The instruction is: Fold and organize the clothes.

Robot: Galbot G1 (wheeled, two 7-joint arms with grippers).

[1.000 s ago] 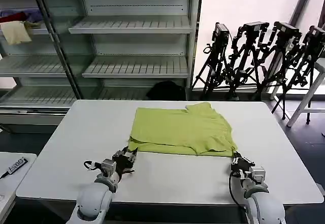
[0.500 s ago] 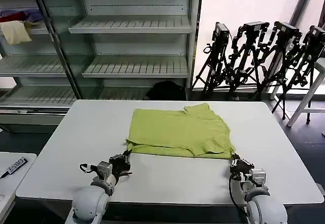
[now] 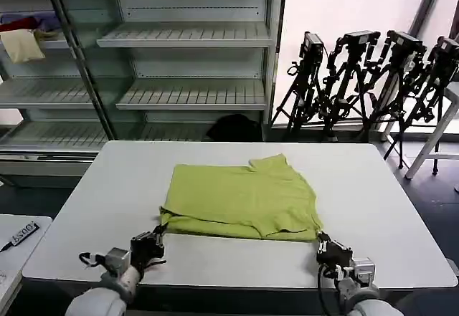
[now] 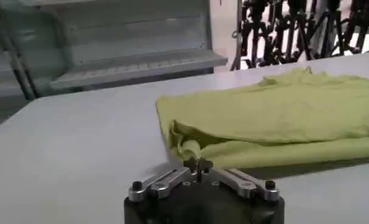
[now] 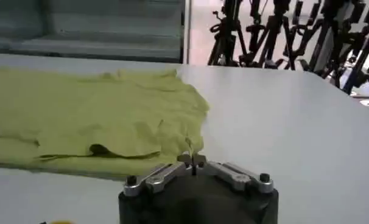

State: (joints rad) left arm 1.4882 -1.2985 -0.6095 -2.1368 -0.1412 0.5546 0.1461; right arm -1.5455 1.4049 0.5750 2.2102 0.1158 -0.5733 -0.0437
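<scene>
Your left gripper sits low at the near left corner of the lime yellow-green short-sleeved cotton T-shirt, its fingers pressed together on the doubled hem; in the left wrist view the tips meet right against the rolled edge of the cloth. Your right gripper mirrors it at the near right corner, fingers likewise closed, and the right wrist view shows a wisp of hem pinched between the tips where the shirt ends.

The shirt lies on the white tabletop, a little left of centre and towards its near side, already folded once so that two layers show along the near edge, with a sleeve or collar bump sticking up at the far edge. Both arms sit low near the tabletop's near edge.

By the look of it, you are midway through the folding: both near corners are gripped, and the garment seems to be being drawn towards you to place it for the next fold. The next move calls for keeping both pinches even so the hem stays straight, then lifting the two corners together and carrying them over the far edge, or releasing and regrasping a side for a crosswise fold. Watch the upper layer, which may slide if one side leads.

Behind the tabletop stand grey metal shelves and a row of black camera tripods.
</scene>
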